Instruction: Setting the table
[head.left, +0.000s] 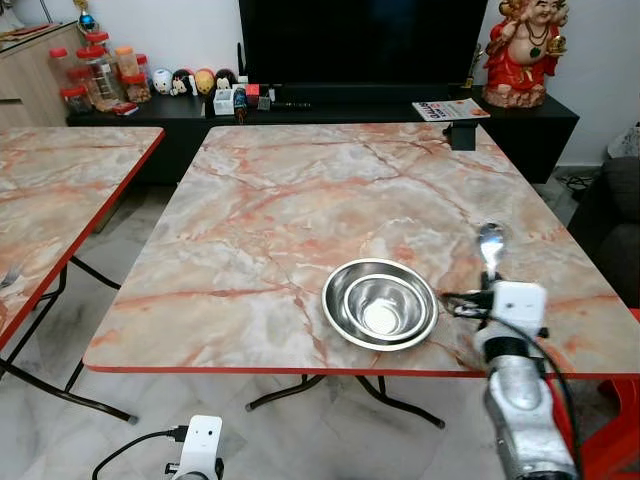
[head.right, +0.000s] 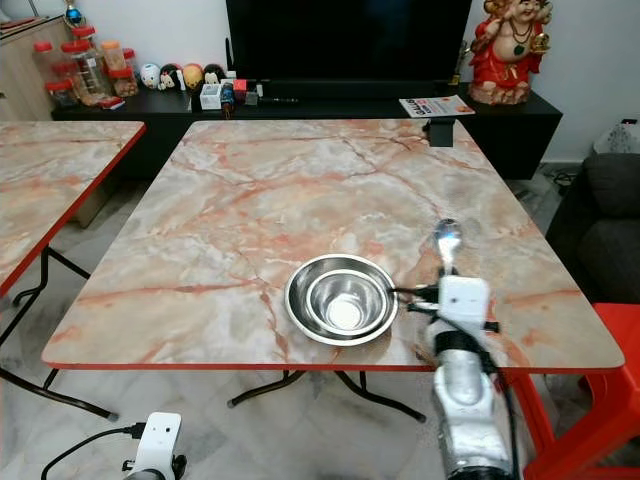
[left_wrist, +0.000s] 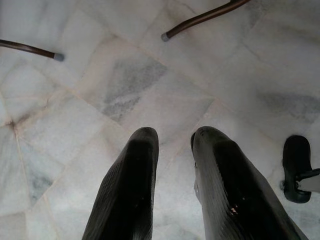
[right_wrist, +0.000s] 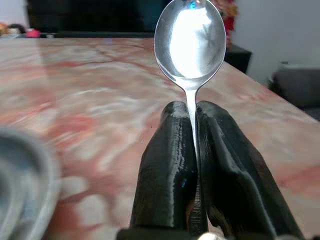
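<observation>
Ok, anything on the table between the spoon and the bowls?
No. The spoon, pinched in the right gripper, is just right of the nested bowls. The head views show bare marble table between them.

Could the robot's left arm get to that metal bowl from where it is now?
Probably not without lifting: the left gripper hangs below the table edge, over the floor, while the bowl sits on top.

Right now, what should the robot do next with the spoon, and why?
Probably lower the spoon onto the table just right of the bowl and let go. The right gripper is shut on its handle, holding it over the tabletop beside the bowl, where a spoon belongs in a place setting. The left gripper hangs idle over the floor.
</observation>
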